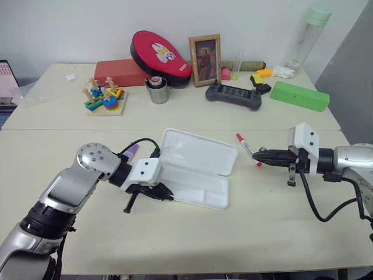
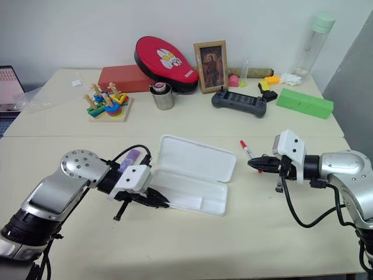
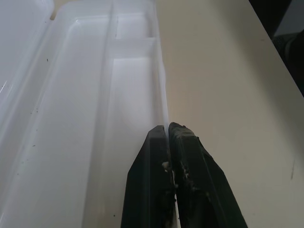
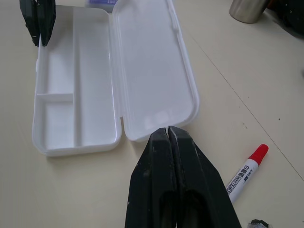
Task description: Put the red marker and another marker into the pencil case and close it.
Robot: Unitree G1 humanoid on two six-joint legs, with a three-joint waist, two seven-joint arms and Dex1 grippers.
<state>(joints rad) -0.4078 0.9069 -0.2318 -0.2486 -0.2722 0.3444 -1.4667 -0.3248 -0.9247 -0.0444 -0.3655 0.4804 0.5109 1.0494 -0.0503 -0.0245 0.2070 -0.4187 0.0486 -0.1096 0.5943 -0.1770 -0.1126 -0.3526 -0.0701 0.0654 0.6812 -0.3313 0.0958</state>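
The pencil case (image 1: 204, 184) lies open mid-table, its lid (image 1: 198, 150) flat behind the divided tray, which holds nothing. My left gripper (image 1: 169, 197) is shut, its tips at the tray's front rim (image 3: 164, 95) near the left end; whether they pinch the wall is unclear. The purple marker (image 1: 131, 151) lies on the table behind my left wrist, partly hidden. The red marker (image 1: 247, 149) lies to the right of the case, red cap away from me. My right gripper (image 1: 256, 156) is shut and hovers beside it (image 4: 247, 171), holding nothing.
Along the back of the table stand a red box (image 1: 119, 73), a red pouch (image 1: 160, 52), a picture frame (image 1: 205, 59), a metal cup (image 1: 157, 90), a stacking toy (image 1: 105, 99), a black controller (image 1: 234, 95), a green block (image 1: 299, 96) and a bottle (image 1: 309, 35).
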